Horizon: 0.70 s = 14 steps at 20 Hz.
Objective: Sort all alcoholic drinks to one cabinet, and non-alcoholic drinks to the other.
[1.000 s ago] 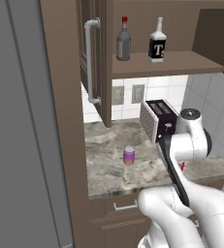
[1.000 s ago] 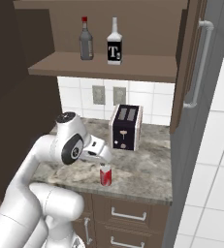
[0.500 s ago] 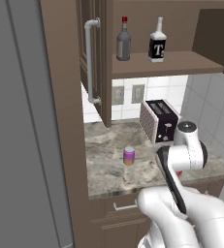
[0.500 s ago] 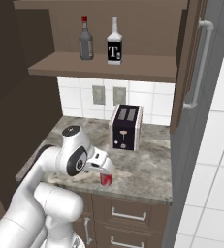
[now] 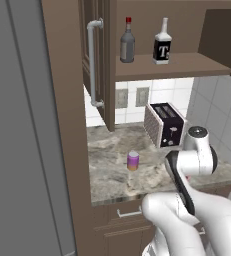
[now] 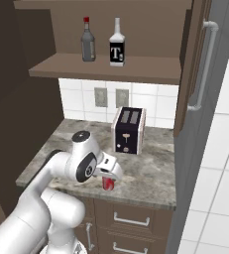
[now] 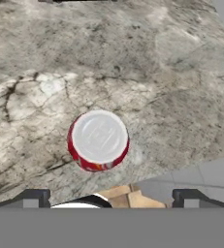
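A red can with a silvery top [image 7: 98, 140] stands upright on the marble counter [image 7: 171, 97], seen from straight above between my gripper's [image 7: 111, 198] two widely spread fingertips [image 7: 33, 198]. From the right, the gripper [image 6: 111, 172] hangs open just over the red can [image 6: 107, 186], half covering it. A purple can with an orange band [image 5: 133, 160] stands alone further left on the counter. On the open upper cabinet's shelf stand the dark grey bottle with a red cap [image 5: 127, 42] [image 6: 88, 42] and the square bottle with a black label [image 5: 162, 47] [image 6: 117, 47].
A black toaster [image 6: 128, 130] [image 5: 164, 124] sits at the back of the counter behind the red can. An open cabinet door with a long pale handle [image 5: 93, 65] hangs left of the shelf; another handled door [image 6: 205, 64] is at the right. Drawers [image 6: 131, 221] lie under the counter edge.
The arm has folded lower and the open gripper has come down over the red can. Cans and bottles have not moved.
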Tool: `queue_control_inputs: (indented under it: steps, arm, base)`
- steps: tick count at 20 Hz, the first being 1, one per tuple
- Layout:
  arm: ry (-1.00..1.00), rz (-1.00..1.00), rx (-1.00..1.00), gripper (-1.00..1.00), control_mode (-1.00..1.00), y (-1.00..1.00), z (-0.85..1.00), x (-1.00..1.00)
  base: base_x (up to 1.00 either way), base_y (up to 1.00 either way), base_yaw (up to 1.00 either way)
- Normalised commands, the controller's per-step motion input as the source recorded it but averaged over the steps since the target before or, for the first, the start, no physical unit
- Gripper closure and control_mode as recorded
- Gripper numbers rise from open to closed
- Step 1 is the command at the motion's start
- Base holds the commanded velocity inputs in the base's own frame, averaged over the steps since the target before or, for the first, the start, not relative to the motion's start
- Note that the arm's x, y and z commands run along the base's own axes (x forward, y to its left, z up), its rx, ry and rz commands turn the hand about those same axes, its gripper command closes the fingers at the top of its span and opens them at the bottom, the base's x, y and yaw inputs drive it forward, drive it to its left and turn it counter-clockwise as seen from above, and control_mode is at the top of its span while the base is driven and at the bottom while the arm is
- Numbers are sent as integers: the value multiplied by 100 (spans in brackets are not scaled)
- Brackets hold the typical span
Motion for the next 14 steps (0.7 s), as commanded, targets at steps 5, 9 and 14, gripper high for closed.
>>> queue_control_inputs:
  steps: [5,9,14]
  arm:
    - [0,0,0,-100,-100,0,-18,15]
    - [0,0,0,-100,-100,0,-9,3]
    - [0,0,0,-100,-100,0,-20,15]
  base:
    - [0,0,0]
    - [0,0,0]
    - [0,0,0]
